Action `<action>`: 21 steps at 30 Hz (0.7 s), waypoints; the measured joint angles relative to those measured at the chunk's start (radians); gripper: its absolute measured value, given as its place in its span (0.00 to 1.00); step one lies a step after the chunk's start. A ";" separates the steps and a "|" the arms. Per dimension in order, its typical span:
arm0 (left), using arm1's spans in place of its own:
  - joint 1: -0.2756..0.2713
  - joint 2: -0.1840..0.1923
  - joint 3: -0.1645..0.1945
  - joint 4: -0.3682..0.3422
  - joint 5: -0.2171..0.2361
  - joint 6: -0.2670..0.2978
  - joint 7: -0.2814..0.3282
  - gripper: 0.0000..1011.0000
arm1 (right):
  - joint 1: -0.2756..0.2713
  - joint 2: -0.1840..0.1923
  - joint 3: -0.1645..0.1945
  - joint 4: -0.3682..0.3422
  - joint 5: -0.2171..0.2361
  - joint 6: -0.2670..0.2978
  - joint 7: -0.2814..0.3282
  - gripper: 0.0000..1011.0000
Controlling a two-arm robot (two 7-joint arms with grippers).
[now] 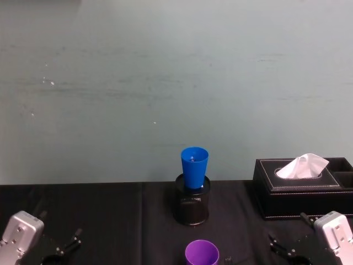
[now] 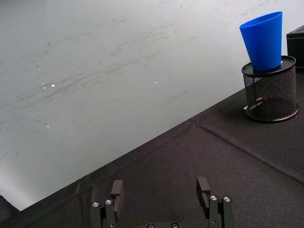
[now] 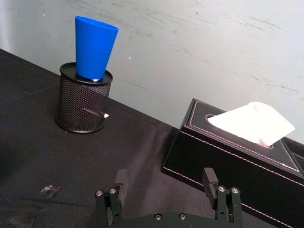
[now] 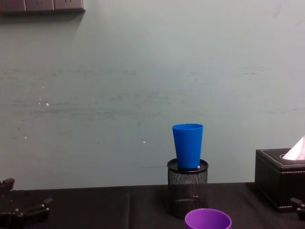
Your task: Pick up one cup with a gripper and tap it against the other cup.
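The purple plastic tumbler, smooth and handleless, is standing mouth-up at the near edge of the table, and nothing is touching it. Its round rim is showing clean and its inside is looking empty. Just behind it, farther from the robot, the bright blue plastic tumbler is perching upright with its narrow base sitting on the closed top of an upturned round black wire-mesh pen holder, and its tapered walls are widening above the holder's rim. So the blue cup is riding well above the purple one, the two of them lined up front to back and apart.

A matte black cloth is covering the table, with a faint fold line running across it. Off to the robot's right of the holder, a black leather-look tissue box with pale stitching is sitting on the cloth, and a white tissue is puffing out of its slot in a soft crumpled peak. A plain pale grey-green wall, scuffed with fine streaks, is rising behind the table.

The left gripper is hanging low over the cloth at the near left, its flat black fingers spread wide with nothing between them. The right gripper is doing the same at the near right, close to the tissue box, jaws parted and empty. Both are sitting well apart from the purple tumbler between them.
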 joint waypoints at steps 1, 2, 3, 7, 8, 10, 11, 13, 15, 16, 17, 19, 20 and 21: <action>0.000 0.000 0.000 0.000 0.000 0.000 0.000 0.99 | 0.000 0.000 0.000 0.000 0.000 0.000 0.000 0.99; 0.000 0.000 0.000 0.000 0.000 0.000 0.000 0.99 | 0.000 0.000 0.000 0.000 0.000 0.000 0.000 0.99; 0.000 0.000 0.000 0.000 0.000 0.000 0.000 0.99 | 0.000 0.000 0.000 0.000 0.000 0.000 0.000 0.99; 0.000 0.000 0.000 0.000 0.000 0.000 0.000 0.99 | 0.000 0.000 0.000 0.000 0.000 0.000 0.000 0.99; 0.000 0.000 0.000 0.000 0.000 0.000 0.000 0.99 | 0.000 0.000 0.000 0.000 0.000 0.000 0.000 0.99; 0.000 0.000 0.000 0.000 0.000 0.000 0.000 0.99 | 0.000 0.000 0.000 0.000 0.000 0.000 0.000 0.99; 0.000 0.000 0.000 0.000 0.000 0.000 0.000 0.99 | 0.000 0.000 0.000 0.000 0.000 0.000 0.000 0.99; 0.000 0.000 0.000 0.000 0.000 0.000 0.000 0.99 | 0.000 0.000 0.000 0.000 0.000 0.000 0.000 0.99; 0.000 0.000 0.000 0.000 0.000 0.000 0.000 0.99 | 0.000 0.000 0.000 0.000 0.000 0.000 0.000 0.99; 0.000 0.000 0.000 0.000 0.000 0.000 0.000 0.99 | 0.000 0.000 0.000 0.000 0.000 0.000 0.000 0.99; 0.000 0.000 0.000 0.000 0.000 0.000 0.000 0.99 | 0.000 0.000 0.000 0.000 0.000 0.000 0.000 0.99; 0.000 0.000 0.000 0.000 0.000 0.000 0.000 0.99 | 0.000 0.000 0.000 0.000 0.000 0.000 0.000 0.99; 0.000 0.000 0.000 0.000 0.000 0.000 0.000 0.99 | 0.000 0.000 0.000 0.000 0.000 0.000 0.000 0.99; 0.000 0.000 0.000 0.000 0.000 0.000 0.000 0.99 | 0.000 0.000 0.000 0.000 0.000 0.000 0.000 0.99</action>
